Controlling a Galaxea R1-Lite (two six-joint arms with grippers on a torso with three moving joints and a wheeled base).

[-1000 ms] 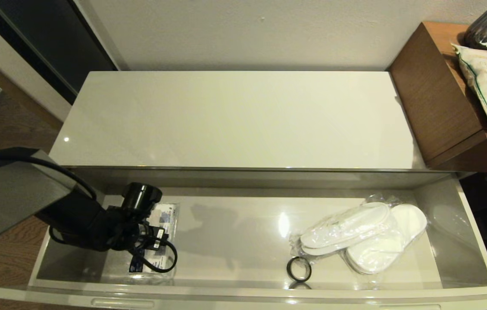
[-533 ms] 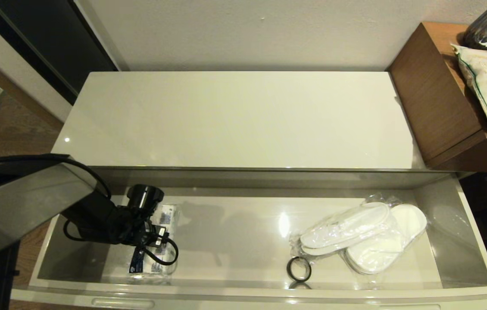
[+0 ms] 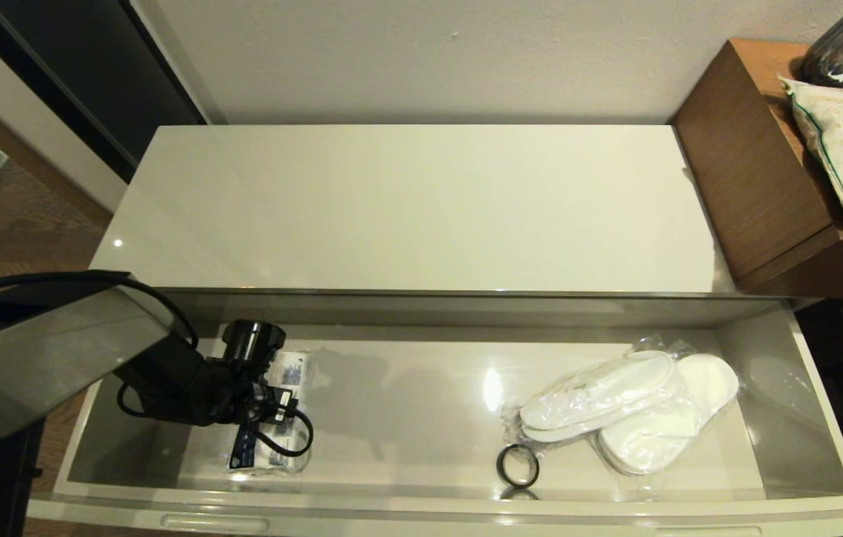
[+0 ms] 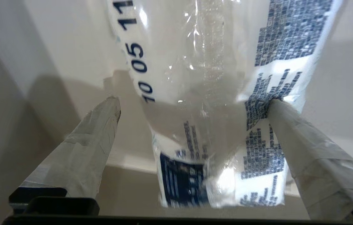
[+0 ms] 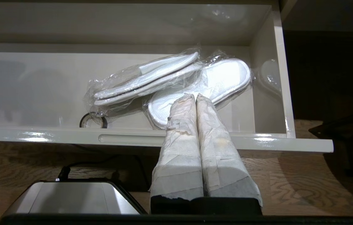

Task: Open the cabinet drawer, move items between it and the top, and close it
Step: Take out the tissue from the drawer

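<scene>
Your left gripper (image 4: 195, 103) is down in the cabinet drawer (image 3: 421, 504), jaws spread wide astride the tissue pack (image 4: 214, 131), nothing clamped. One fingertip (image 4: 276, 106) appears to sit on the wrapper, so closing could pinch film only or skid the pack. The drawer, pulled open, also holds the bagged slippers (image 3: 627, 410) and a black ring (image 3: 517, 466). The top (image 3: 406, 209) is bare. Right gripper (image 5: 196, 98) hangs outside, jaws together.

Pale plain wall (image 3: 421, 52), wood floor (image 3: 26, 224), brown wooden side table (image 3: 753, 171), dark doorway (image 3: 78, 67)
</scene>
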